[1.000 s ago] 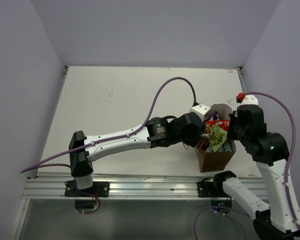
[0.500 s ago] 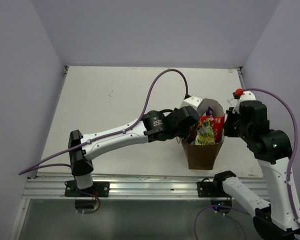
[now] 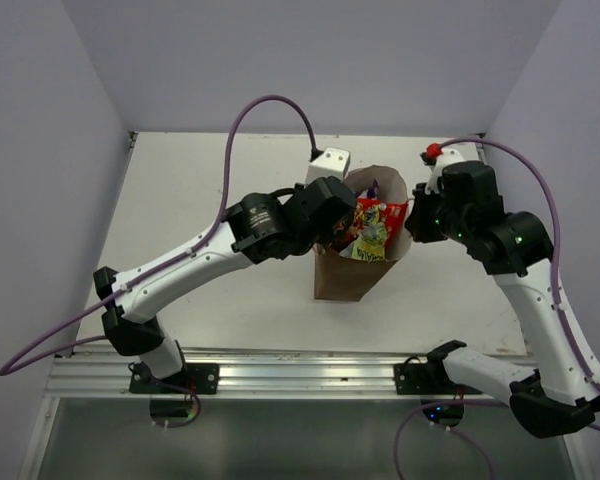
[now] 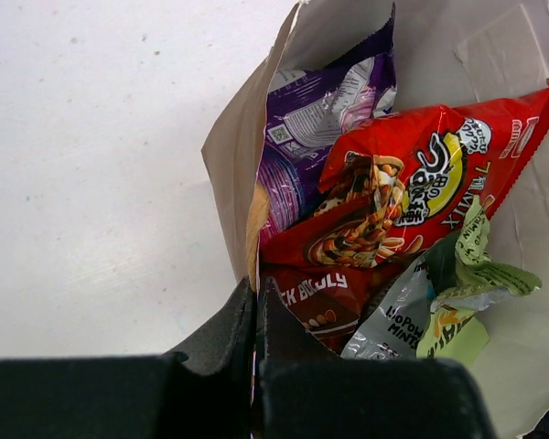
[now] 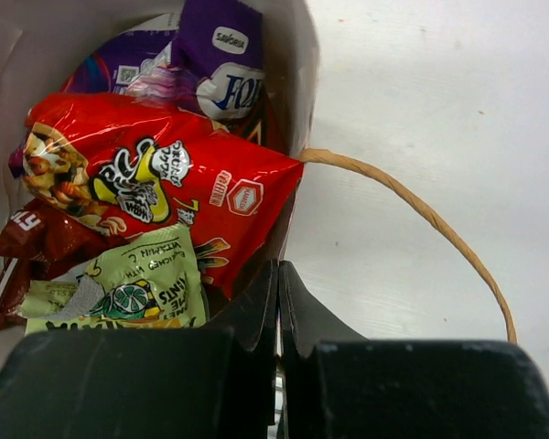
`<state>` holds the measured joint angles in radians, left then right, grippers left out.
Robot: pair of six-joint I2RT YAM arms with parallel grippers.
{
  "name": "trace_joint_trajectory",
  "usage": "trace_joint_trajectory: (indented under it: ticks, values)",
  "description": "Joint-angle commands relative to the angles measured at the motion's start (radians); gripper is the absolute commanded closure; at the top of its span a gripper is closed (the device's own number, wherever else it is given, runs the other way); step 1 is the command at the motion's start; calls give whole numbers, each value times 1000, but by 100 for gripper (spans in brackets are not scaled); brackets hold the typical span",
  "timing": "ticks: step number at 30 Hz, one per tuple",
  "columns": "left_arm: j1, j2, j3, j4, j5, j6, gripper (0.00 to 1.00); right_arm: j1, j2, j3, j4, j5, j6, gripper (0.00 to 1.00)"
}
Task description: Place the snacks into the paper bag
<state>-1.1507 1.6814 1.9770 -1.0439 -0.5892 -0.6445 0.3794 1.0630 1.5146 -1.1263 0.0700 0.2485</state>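
The brown paper bag (image 3: pixel 345 280) leans mid-table, held between both arms. My left gripper (image 3: pixel 332 232) is shut on the bag's left wall (image 4: pixel 231 183). My right gripper (image 3: pixel 412 218) is shut on the bag's right wall (image 5: pixel 297 215), beside a tan loop handle (image 5: pixel 421 212). Inside the bag are a purple packet (image 4: pixel 325 101), a red printed packet (image 4: pixel 412 183), a dark red packet (image 4: pixel 325 302), a pale blue-white packet (image 4: pixel 393 320) and a green packet (image 5: pixel 133 288). The red packet (image 5: pixel 137 183) and the purple packet (image 5: pixel 215 55) also show in the right wrist view.
The white table (image 3: pixel 220 190) has walls at the left, back and right. A metal rail (image 3: pixel 280 375) runs along the near edge. Purple cables loop above both arms.
Both arms have carried the bag left and toward the back of the table, from the near right edge to the middle. The bag now leans more.
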Motion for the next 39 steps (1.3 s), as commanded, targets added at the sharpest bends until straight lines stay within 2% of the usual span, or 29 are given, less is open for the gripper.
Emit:
trace_joint_trajectory:
  ticks: [1, 3, 6, 17, 26, 27, 28, 29, 30, 32, 33, 39]
  values:
    - [9, -110, -23, 2, -101, -60, 100, 116, 26, 16, 97, 42, 32, 100]
    - [16, -133, -61, -4, -106, -76, 100, 191, 52, 7, 126, 95, 58, 100]
    - [25, -157, -110, -5, -104, -101, 100, 228, 72, 1, 157, 122, 74, 100]
    - [39, -249, -357, 19, -127, -168, 100, 280, 92, -80, 215, 94, 92, 100]
    - [42, -252, -417, 76, -89, -150, 100, 296, 58, -177, 226, 105, 100, 100]
    - [42, -252, -415, 79, -84, -146, 100, 296, 55, -174, 220, 108, 98, 95]
    - [40, -252, -409, 90, -81, -141, 94, 296, 55, -168, 214, 114, 98, 86]
    - [42, -253, -405, 100, -80, -126, 54, 296, 51, -153, 206, 125, 94, 77]
    - [40, -256, -400, 107, -80, -119, 32, 297, 45, -142, 200, 134, 92, 62]
    - [40, -267, -376, 139, -98, -80, 6, 294, 40, -98, 177, 140, 77, 54]
    - [42, -272, -363, 149, -106, -60, 0, 294, 41, -76, 165, 161, 75, 49]
    - [40, -279, -101, 174, -190, 75, 0, 296, 91, 205, -26, 287, 66, 48]
